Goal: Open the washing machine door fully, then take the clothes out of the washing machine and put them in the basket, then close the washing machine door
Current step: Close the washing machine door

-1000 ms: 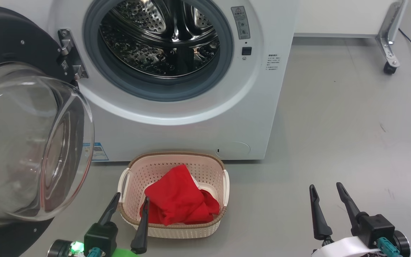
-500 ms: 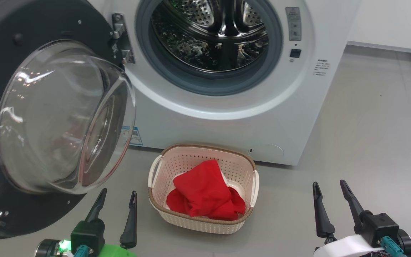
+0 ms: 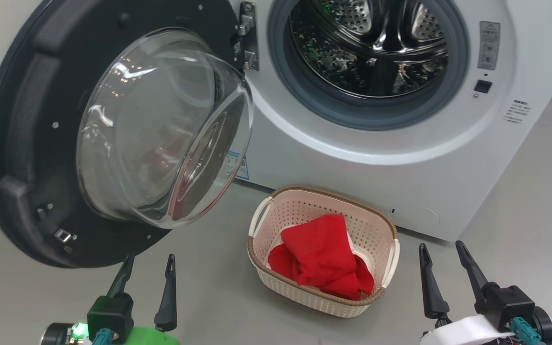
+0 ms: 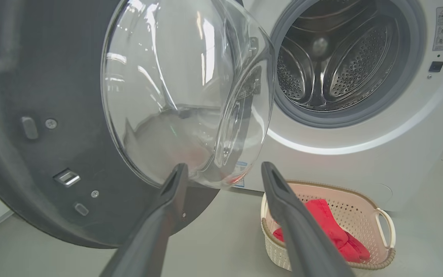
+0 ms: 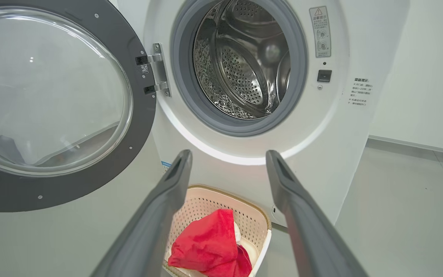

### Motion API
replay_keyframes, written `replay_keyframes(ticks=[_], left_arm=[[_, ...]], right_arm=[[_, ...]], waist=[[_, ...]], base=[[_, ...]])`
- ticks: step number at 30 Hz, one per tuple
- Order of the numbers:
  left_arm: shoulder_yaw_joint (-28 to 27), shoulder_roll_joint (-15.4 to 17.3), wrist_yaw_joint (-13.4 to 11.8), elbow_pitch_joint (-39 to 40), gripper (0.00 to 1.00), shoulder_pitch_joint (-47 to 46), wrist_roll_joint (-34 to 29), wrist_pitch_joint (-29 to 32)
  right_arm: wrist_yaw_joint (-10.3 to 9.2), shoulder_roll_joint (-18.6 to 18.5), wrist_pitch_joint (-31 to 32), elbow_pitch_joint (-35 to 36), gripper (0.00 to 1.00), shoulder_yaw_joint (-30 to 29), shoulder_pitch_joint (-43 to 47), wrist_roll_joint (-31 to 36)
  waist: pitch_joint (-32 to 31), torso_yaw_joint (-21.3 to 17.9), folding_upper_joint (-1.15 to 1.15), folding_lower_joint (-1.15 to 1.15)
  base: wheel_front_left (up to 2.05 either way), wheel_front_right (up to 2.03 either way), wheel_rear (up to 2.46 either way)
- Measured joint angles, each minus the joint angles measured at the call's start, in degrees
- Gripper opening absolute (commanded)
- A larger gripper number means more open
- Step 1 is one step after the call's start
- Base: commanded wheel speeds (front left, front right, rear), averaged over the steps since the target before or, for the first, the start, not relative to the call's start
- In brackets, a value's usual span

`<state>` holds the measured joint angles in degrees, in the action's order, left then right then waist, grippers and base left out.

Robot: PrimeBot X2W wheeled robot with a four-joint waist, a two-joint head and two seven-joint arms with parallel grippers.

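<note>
Now the head camera has swung left since a second ago, so the washing machine door shows nearly whole. It is wide open on its hinge at the left of the washing machine, and its glass bowl bulges toward the robot. The left pincer overlapped the basket at its near rim then. It now stands apart from the basket, below the door's black rim, released with fingers spread and holding nothing. The right pincer, likewise released, hovers over the floor just right of the basket.

The basket sits on the floor just before the machine, with the red clothes heaped inside. The drum shows bare perforated steel.

A grey label with a warning triangle sits beside the opening. The printed lines below it and a blue sticker low on the front are too small to read.
</note>
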<state>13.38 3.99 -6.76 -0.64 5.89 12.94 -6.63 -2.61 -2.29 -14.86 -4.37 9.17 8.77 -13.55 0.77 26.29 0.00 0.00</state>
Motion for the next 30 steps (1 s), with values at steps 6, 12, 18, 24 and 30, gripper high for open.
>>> replay_keyframes(ticks=[6, 12, 18, 24, 30], left_arm=[[-1.0, -0.1, 0.0, -0.2, 1.00, 0.0, 0.0, -0.1], [-1.5, -0.2, 0.0, -0.2, 1.00, 0.1, 0.0, -0.1], [-1.5, -0.3, 0.0, -0.2, 1.00, 0.1, 0.0, -0.1], [-1.5, -0.3, 0.0, -0.2, 1.00, 0.2, 0.0, 0.0], [-1.5, -0.4, 0.0, -0.1, 0.00, 0.3, 0.0, 0.0]], right_arm=[[0.37, 0.0, 0.0, -0.5, 1.00, 1.3, 0.0, 0.1], [0.54, 0.0, 0.0, -0.9, 1.00, 1.7, 0.0, 0.4], [0.54, 0.0, 0.0, -1.5, 1.00, 1.9, 0.0, 0.4], [0.54, 0.0, 0.0, -1.5, 1.00, 2.0, 0.0, 0.4], [0.53, 0.0, 0.0, -1.5, 1.00, 2.1, 0.0, 0.4]], waist=[[-0.1, 3.2, 0.00, 0.00], [-0.2, 3.8, 0.00, 0.00], [-0.7, 3.7, 0.00, 0.00], [-0.9, 3.6, 0.00, 0.00], [-0.8, 3.5, 0.00, 0.00]], base=[[0.00, 0.00, 0.00], [0.00, 0.00, 0.00], [0.00, 0.00, 0.00], [0.00, 0.00, 0.00], [0.00, 0.00, 0.00]])
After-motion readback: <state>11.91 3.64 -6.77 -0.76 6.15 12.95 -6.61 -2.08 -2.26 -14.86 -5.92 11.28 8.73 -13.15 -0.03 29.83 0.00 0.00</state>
